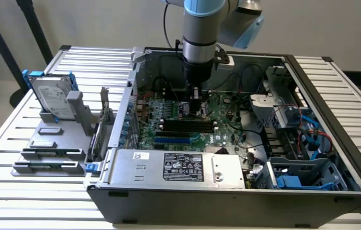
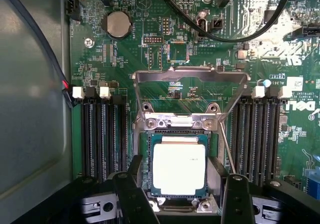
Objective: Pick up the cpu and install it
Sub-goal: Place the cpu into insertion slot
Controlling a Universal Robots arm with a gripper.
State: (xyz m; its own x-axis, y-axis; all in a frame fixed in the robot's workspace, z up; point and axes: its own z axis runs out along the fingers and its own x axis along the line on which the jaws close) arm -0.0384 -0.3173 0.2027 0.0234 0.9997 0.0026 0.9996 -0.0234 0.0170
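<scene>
cpu (image 2: pixel 179 168) flat, edges square with socket (image 2: pixel 178 132)

plain pale wall (image 1: pixel 104 24) behind; white slatted table (image 1: pixel 40 201); dark poles (image 1: pixel 32 21) against wall.

**A:** What is being cut off by the picture edges?

**B:** In the exterior view, the grey and light-blue robot arm (image 1: pixel 199 24) is being cropped above its wrist. The ribbed white metal table (image 1: pixel 40 201) is being clipped on every side but the back. In the wrist view, the black gripper fingers (image 2: pixel 131 199) are being cut short.

**A:** And what is being hidden?

**B:** In the exterior view, the socket is being covered by the dark gripper (image 1: pixel 197 108). The large grey hard drive in its blue bracket (image 1: pixel 50 96) is being partly masked by an upright grey block (image 1: pixel 78 108).

**A:** Is anything being left unreadable?

**B:** The print on the small square silvery cpu (image 2: pixel 179 166) and on the white power-supply label (image 1: pixel 184 167) is being shown too small to be read.
</scene>
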